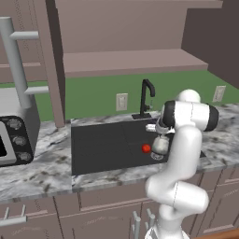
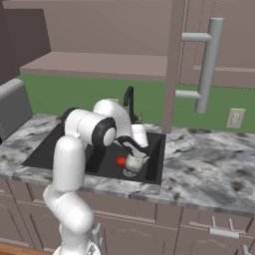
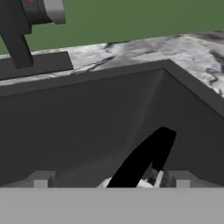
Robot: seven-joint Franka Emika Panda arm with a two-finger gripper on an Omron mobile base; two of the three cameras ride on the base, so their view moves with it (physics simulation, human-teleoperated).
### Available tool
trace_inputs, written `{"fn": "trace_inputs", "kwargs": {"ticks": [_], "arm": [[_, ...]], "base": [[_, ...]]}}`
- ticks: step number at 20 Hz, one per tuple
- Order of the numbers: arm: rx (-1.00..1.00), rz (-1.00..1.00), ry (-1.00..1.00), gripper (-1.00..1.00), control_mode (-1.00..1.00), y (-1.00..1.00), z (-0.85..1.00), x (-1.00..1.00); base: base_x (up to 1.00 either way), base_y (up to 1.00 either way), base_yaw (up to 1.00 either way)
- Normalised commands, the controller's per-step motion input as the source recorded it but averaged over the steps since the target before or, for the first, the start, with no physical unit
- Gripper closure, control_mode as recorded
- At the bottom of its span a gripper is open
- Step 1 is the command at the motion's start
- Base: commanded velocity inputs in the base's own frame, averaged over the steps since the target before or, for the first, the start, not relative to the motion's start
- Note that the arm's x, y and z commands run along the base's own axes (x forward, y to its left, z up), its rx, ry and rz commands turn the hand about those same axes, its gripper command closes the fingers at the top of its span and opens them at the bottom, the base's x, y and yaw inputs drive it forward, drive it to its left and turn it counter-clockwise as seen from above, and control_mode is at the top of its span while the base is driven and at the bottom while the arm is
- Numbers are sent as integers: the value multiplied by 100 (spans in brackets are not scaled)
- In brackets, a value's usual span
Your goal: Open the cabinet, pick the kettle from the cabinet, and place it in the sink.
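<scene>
The kettle [image 1: 160, 145] [image 2: 133, 163] is still in the air, tilted, just above the floor of the dark sink [image 1: 102, 144] [image 2: 60, 144], close to its right end and by the drain. My gripper [image 1: 159, 138] [image 2: 136, 153] hangs just above it, open. In the hand view the kettle's black arched handle [image 3: 146, 157] rises between my wide-apart fingertips [image 3: 41, 179] without touching either, with the sink wall [image 3: 87, 118] behind. The cabinet [image 1: 130, 60] [image 2: 99, 62] is open above the counter. Its doors are swung out, with their grey bar handles [image 1: 16, 65] [image 2: 211, 64] showing.
A small red ball [image 1: 146, 148] [image 2: 121, 161] lies in the sink just left of the kettle. The black faucet [image 1: 147, 95] [image 2: 129, 99] [image 3: 17, 39] stands behind the basin. A grey appliance with knobs [image 1: 14, 140] sits on the counter at the left.
</scene>
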Motion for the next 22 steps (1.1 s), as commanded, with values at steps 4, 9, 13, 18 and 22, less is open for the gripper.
{"fn": "trace_inputs", "kwargs": {"ticks": [4,9,13,18,22], "arm": [[-7,-10,-3,-100,-100,11,-31,-66],[-7,-15,0,-100,-100,23,-27,-60],[-1,-12,0,-100,-100,23,-11,-39],[0,-9,0,-100,-100,17,5,-25],[0,-5,5,-100,-100,3,26,-15]], "base": [[0,0,0],[0,0,0],[0,0,0],[0,0,0],[0,0,0]]}}
